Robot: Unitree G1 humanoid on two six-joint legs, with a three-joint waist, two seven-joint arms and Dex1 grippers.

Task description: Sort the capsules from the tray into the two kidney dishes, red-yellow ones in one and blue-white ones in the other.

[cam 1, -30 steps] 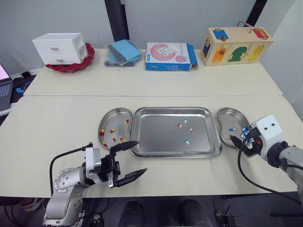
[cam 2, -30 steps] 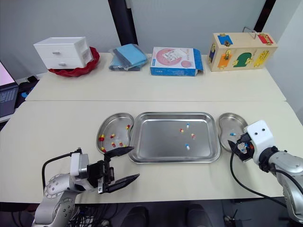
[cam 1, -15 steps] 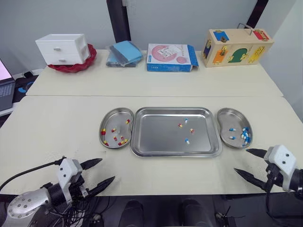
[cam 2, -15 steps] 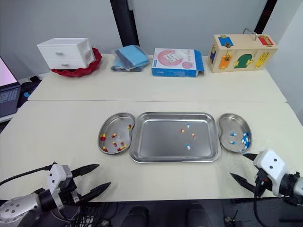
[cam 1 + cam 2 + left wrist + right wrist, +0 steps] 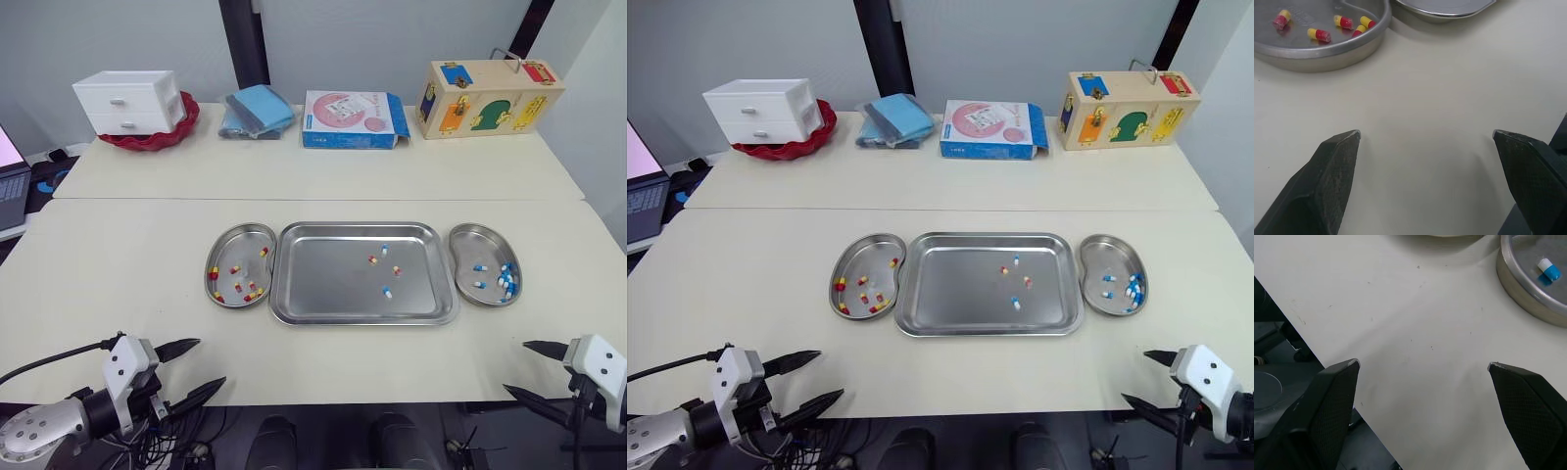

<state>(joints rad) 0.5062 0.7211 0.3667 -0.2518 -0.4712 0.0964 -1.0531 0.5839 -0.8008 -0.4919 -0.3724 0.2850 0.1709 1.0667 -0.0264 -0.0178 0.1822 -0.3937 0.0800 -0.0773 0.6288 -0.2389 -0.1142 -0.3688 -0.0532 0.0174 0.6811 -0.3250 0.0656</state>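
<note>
Left eye view: my left gripper (image 5: 211,362) hangs off table (image 5: 127,284) edge, near side of tray (image 5: 323,284), toward its left, fingers spread, empty. My right gripper (image 5: 515,367) likewise, toward tray's right, fingers apart, holding nothing. Four capsules (image 5: 387,292) loose in tray. Red-yellow capsules (image 5: 234,270) in left dish (image 5: 223,245) touching tray; blue-white capsules (image 5: 506,279) in right dish (image 5: 470,243) just beside tray.
</note>
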